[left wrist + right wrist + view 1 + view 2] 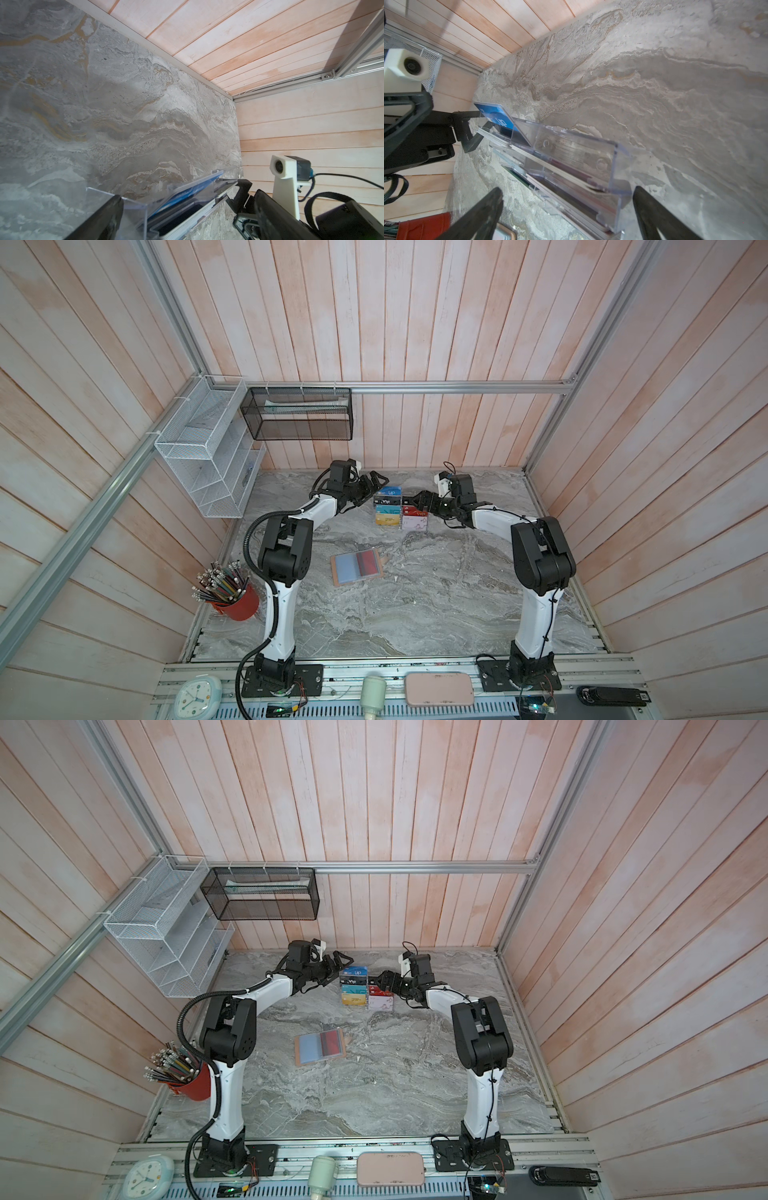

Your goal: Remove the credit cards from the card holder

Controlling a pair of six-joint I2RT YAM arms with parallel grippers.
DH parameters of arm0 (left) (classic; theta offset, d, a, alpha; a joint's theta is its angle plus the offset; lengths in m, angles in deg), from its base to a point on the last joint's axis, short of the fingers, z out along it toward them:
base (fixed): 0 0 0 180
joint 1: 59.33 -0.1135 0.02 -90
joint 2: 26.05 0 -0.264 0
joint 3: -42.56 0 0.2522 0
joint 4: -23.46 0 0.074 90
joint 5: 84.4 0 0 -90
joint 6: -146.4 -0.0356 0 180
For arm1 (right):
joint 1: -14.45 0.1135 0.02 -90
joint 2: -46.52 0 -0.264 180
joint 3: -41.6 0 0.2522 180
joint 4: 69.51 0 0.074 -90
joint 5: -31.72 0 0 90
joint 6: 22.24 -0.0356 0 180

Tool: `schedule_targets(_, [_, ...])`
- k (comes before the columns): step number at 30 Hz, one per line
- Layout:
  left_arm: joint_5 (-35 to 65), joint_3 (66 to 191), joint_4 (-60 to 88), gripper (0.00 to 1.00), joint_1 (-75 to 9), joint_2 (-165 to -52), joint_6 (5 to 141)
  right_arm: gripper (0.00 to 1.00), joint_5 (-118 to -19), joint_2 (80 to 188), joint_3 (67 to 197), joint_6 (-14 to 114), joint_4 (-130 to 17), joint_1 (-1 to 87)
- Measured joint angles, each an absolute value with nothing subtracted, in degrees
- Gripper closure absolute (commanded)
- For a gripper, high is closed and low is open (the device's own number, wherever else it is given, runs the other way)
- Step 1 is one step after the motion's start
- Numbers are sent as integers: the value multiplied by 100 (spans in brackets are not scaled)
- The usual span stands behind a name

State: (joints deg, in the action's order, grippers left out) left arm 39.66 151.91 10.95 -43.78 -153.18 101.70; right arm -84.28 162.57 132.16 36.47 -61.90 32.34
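The card holder lies open and flat on the marble table, in the middle and nearer than both grippers. A dark red credit card sits in its right half, and pale blue lining shows in the left half. Both grippers are far from it, at the clear acrylic rack of coloured cards at the back. My left gripper is open at the rack's left end. My right gripper is open at its right end. Each wrist view shows the rack's end between wide jaws.
A red cup of pencils stands at the left table edge. A white wire rack and a black mesh basket hang on the back left walls. A clock, a pink case and a stapler lie on the front rail.
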Motion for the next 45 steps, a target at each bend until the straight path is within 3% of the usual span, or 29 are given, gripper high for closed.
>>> schedule_targets(45, [3771,15558,1050,0,-4046,-14955,10318,2,-8347,16423,13203,3206,-6378,3166])
